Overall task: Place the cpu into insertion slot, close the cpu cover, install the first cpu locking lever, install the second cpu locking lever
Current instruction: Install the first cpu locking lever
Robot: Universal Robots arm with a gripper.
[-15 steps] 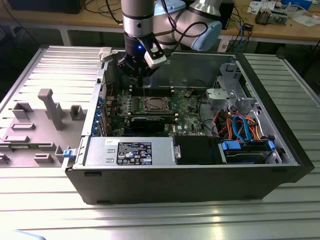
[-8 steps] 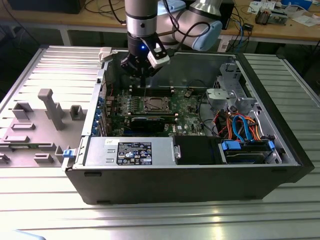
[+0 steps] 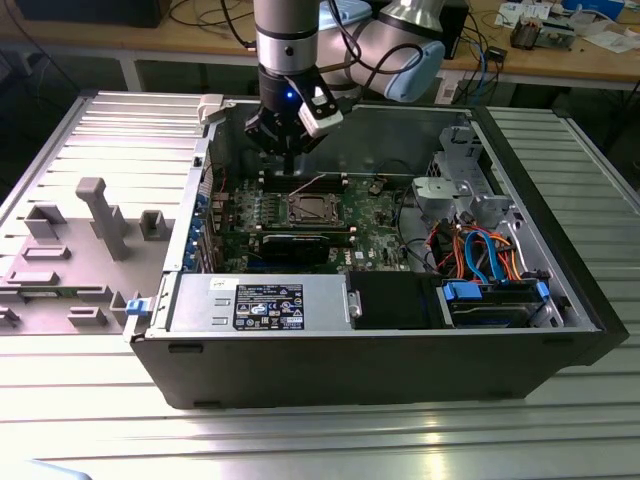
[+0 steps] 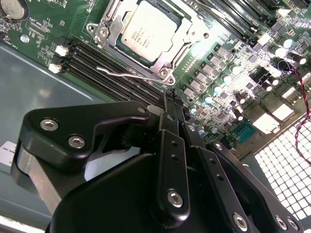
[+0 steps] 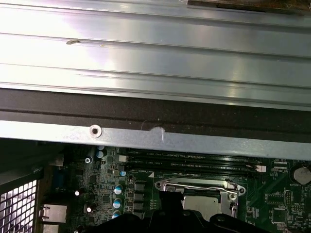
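The cpu (image 4: pixel 148 30), a silver-grey square chip, lies in the insertion slot (image 3: pixel 308 208) on the green board. The cpu cover (image 4: pixel 172 48), a silver frame, lies flat around the chip, which shows through its window. A thin wire locking lever (image 4: pixel 131 74) stands raised from the socket's corner nearest my gripper. It is not hooked down. In the first wrist view the cpu (image 5: pixel 203 205) sits under a lever bar (image 5: pixel 194 187). My gripper (image 4: pixel 169 97) hangs just above the board beside the socket, fingers shut together on nothing. In the exterior view the gripper (image 3: pixel 290 165) is behind the socket.
The open black computer case (image 3: pixel 380 350) encloses the board, with a power supply (image 3: pixel 260 300) at the front and a drive cage with cables (image 3: pixel 480 250) on the exterior view's right. Memory slots (image 4: pixel 112 63) flank the socket. A grey fixture plate (image 3: pixel 90 230) lies on the exterior view's left.
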